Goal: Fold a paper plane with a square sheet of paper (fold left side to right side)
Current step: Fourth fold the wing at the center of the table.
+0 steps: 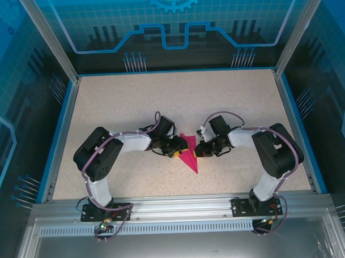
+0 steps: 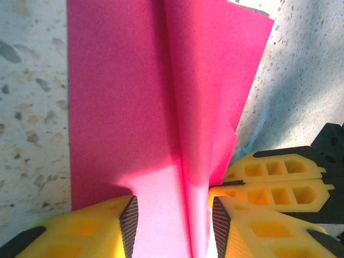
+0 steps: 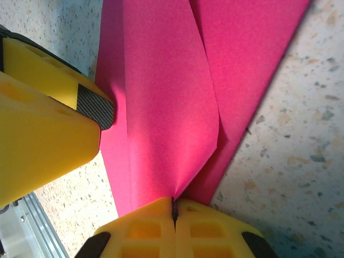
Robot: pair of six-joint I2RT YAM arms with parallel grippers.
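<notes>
The square sheet of paper (image 1: 190, 156) lies near the middle of the speckled table (image 1: 132, 102), between the two grippers. It is folded into a narrow pointed shape with its tip toward the near edge. One flap lies flat on the table, and a raised crease stands up along the sheet's length. The left gripper (image 1: 177, 150) reaches in from the left and is low over the paper with its yellow jaws spread. Its ribbed black pads (image 2: 129, 223) sit one on each side of the raised crease, clear of it, so they grip nothing. Whether the fingertips press on the flat part of the sheet cannot be told. The right gripper (image 1: 199, 151) comes in from the right side. Its jaws are pressed together, and the lifted fold of pink paper narrows into the seam between them, pinched there at the sheet's edge. In the left wrist view, the right gripper's closed fingers lie just beside one finger of the left gripper. To the right of the paper is bare speckled tabletop.
</notes>
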